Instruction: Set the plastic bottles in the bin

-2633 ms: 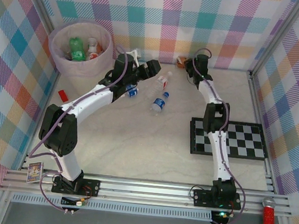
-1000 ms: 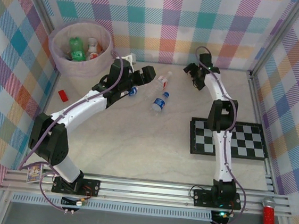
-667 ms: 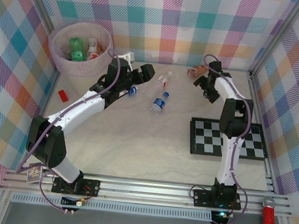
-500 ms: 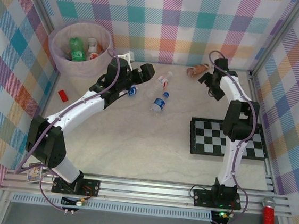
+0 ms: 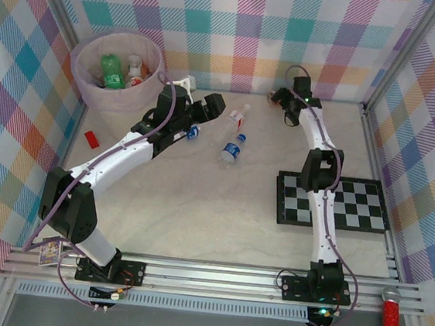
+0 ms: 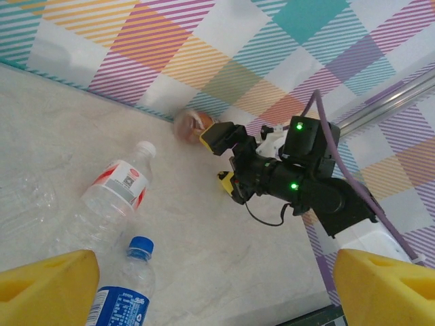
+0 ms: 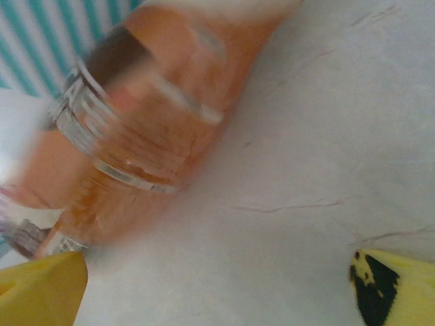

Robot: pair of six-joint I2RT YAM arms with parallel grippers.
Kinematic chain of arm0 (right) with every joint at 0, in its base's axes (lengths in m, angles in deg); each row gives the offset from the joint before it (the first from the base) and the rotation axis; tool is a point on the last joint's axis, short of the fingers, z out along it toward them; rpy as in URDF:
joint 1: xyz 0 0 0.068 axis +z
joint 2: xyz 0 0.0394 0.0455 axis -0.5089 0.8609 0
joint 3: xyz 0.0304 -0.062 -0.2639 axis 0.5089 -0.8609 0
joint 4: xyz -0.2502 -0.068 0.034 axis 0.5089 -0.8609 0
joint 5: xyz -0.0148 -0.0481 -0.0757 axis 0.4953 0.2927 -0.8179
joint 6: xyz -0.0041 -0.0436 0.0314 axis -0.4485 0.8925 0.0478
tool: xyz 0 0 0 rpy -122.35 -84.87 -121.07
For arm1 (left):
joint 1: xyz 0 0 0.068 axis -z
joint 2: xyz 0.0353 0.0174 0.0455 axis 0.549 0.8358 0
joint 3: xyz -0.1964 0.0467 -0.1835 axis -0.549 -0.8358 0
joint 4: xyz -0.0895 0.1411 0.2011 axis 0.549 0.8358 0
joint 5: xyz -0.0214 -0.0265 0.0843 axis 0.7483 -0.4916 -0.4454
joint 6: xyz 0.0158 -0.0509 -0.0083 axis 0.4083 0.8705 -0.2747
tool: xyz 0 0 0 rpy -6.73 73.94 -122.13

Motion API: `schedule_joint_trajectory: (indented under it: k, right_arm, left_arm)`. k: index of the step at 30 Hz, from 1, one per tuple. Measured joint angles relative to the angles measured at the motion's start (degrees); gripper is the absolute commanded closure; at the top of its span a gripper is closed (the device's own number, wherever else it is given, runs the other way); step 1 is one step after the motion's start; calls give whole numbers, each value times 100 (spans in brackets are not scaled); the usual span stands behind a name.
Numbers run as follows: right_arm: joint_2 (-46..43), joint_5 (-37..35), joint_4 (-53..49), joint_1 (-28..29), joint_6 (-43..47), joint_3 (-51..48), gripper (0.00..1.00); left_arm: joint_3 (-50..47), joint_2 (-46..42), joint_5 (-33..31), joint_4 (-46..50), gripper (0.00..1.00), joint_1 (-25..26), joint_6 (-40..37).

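Table: we look down on a pale marbled table [image 5: 197, 208] walled in by bright plaid, with a checkerboard [image 5: 353, 204] at the right and a small red block [image 5: 90, 138] at the left.
Bin: the bin [image 5: 93, 91] stands in the far left corner. It holds a green bottle [image 5: 112, 70] and a red-labelled one beside it.
Right arm, change: half a second ago the right gripper [image 5: 282, 101] was swung off toward the right wall. Now it is back at the rear wall, right over the brown bottle [image 6: 190, 124].
Right jaws: they are wide apart and grip nothing. In the wrist view the brown bottle lies just ahead of the fingertips, nearer the left one, blurred and close.
Left arm, change: we see none over the same half second. The left gripper [image 5: 208, 106] hangs where it was, near the table's middle rear.
Left jaws: they are apart and empty.
Loose bottles: a clear bottle with a red label [image 5: 238, 117] and a blue-labelled bottle [image 5: 233, 147] lie on the table just beyond the left gripper. A third shows its blue label under the left arm.
Meaning: we judge the right arm is lining up again on the brown bottle. No grasp is made yet, and at least four bottles are still out of the bin.
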Motion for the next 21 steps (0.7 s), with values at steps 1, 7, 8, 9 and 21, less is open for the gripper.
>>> schedule_joint_trajectory:
  k: [1, 7, 8, 9, 21]
  right_arm:
    - [15, 17, 13, 7, -28, 83, 1]
    - [131, 22, 42, -2, -142, 210, 0]
    - [129, 20, 70, -2, -140, 166, 0]
    - [96, 42, 101, -4, -142, 114, 1]
    - [-990, 1237, 1593, -275, -852, -2048, 0]
  left_arm:
    - [0, 9, 0, 4, 11, 0, 0]
    - [-2, 15, 0, 0, 11, 0, 7]
    - [-2, 13, 0, -2, 11, 0, 9]
    - [-2, 13, 0, -2, 11, 0, 13]
    - [-76, 11, 4, 11, 11, 0, 90]
